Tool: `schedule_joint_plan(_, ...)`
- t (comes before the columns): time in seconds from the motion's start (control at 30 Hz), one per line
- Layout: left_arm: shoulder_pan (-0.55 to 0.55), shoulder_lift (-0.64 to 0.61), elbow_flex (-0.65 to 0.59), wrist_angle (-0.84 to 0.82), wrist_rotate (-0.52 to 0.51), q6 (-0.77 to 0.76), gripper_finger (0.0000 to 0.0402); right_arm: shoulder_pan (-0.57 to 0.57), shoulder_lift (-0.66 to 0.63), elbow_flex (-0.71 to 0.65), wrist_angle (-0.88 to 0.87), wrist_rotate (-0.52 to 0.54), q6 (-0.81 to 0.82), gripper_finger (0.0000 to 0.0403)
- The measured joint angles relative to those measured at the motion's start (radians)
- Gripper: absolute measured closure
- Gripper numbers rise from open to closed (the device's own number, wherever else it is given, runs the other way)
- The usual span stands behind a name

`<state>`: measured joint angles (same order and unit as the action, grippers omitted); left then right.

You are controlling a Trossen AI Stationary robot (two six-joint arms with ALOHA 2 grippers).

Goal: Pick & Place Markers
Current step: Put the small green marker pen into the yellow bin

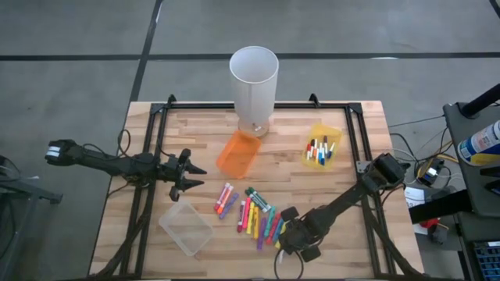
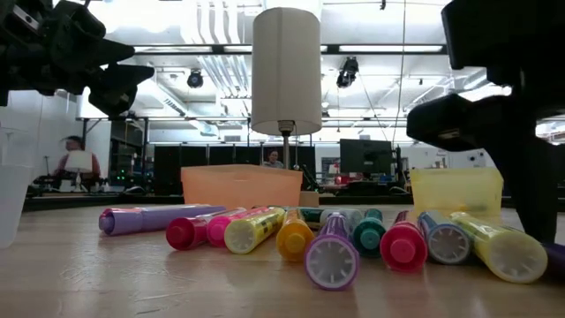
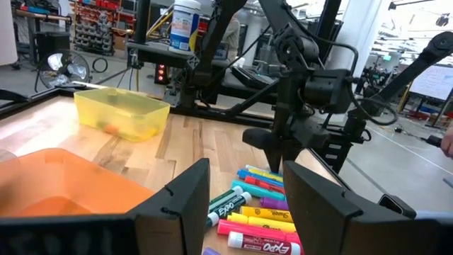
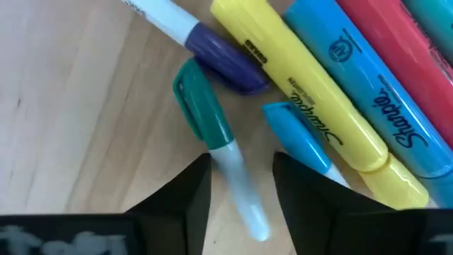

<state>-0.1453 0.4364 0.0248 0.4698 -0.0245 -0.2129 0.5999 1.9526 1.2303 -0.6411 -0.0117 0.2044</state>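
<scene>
Several markers (image 1: 251,212) in many colours lie flat in a loose pile on the wooden table, also seen in the low view (image 2: 335,238). My right gripper (image 1: 285,234) is low over the pile's right end, open. In its wrist view the fingers (image 4: 187,191) stand on either side of a green-capped marker with a white body (image 4: 205,117) lying on the wood, beside yellow, blue and purple-capped ones. My left gripper (image 1: 187,176) hangs open above the table, left of the pile, with the markers (image 3: 258,205) showing beyond its fingers.
A yellow bin (image 1: 316,129) at the far right holds several markers. An orange bin (image 1: 237,154) stands upright in front of a tall white cylinder (image 1: 254,78) at the far middle. A clear bin (image 1: 186,228) sits near the left of the pile. A black frame edges the table.
</scene>
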Motion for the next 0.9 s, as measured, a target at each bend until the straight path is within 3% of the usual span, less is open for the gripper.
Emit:
schedule_joint_plan(0.53,0.000,0.000,0.000,0.000,0.001,0.000,0.0227,-0.002,-0.002,0.002,-0.016,0.012,0.005,0.0365)
schedule_joint_plan(0.9,0.000,0.000,0.000,0.000,0.001,0.000,0.0227,-0.015,0.001,0.076,-0.203,0.046,0.022,0.0366)
